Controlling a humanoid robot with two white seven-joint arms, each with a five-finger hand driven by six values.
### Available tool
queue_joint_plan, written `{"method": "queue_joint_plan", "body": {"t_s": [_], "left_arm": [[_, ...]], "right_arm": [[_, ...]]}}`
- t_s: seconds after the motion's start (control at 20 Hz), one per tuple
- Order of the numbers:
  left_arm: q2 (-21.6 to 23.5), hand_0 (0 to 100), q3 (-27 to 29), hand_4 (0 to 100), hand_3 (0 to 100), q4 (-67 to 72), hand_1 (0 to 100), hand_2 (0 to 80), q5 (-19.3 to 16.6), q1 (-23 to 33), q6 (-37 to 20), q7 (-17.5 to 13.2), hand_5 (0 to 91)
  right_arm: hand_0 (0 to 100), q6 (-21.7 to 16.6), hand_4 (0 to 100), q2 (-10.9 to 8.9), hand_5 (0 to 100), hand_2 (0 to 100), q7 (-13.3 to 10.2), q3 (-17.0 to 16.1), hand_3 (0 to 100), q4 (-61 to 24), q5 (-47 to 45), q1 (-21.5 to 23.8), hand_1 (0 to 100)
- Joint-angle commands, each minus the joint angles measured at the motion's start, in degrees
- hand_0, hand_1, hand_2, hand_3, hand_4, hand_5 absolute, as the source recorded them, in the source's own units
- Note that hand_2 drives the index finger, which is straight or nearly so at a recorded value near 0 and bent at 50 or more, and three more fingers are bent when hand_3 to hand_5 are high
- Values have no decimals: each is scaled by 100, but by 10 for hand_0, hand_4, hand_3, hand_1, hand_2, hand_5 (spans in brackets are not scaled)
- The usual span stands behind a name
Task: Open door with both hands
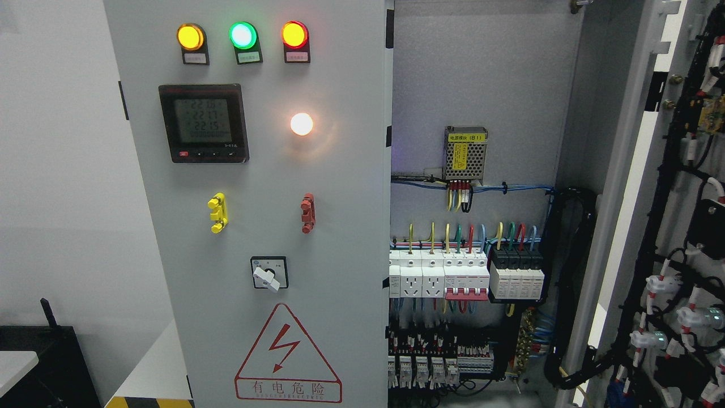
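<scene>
A plain pale wall (pixel 56 170) is filling the left side, evenly lit. Low at the left, a black unit (pixel 51 362) is standing against it, with a white surface (pixel 14 365) edging in beside it.

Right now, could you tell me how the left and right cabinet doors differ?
The left door is shut and shows its front, with lamps, a meter and a warning triangle. The right door is swung open and shows its inner side, with black cable bundles and white connectors. Behind the right door's opening, breakers and wiring are exposed. Both are plain grey metal. No robot hand is in view.
</scene>
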Motion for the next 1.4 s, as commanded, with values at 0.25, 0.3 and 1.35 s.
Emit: {"method": "queue_joint_plan", "body": {"t_s": [0.25, 0.3, 1.35], "left_arm": [[-332, 0, 290, 0, 0, 396, 0, 0, 33, -105, 197, 283, 0], [-332, 0, 290, 0, 0, 396, 0, 0, 41, -105, 188, 283, 0], [-332, 0, 282, 0, 0, 387, 0, 0, 121, -228, -58, 213, 0]], "right_arm": [[383, -117, 0, -570, 0, 0, 6, 336, 0, -4245, 44, 1713, 0], [383, -257, 0, -579, 0, 0, 6, 327, 0, -4579, 44, 1924, 0], [383, -3079, 0, -1344, 0, 0, 243, 696, 0, -9019, 35, 3956, 0]]}}
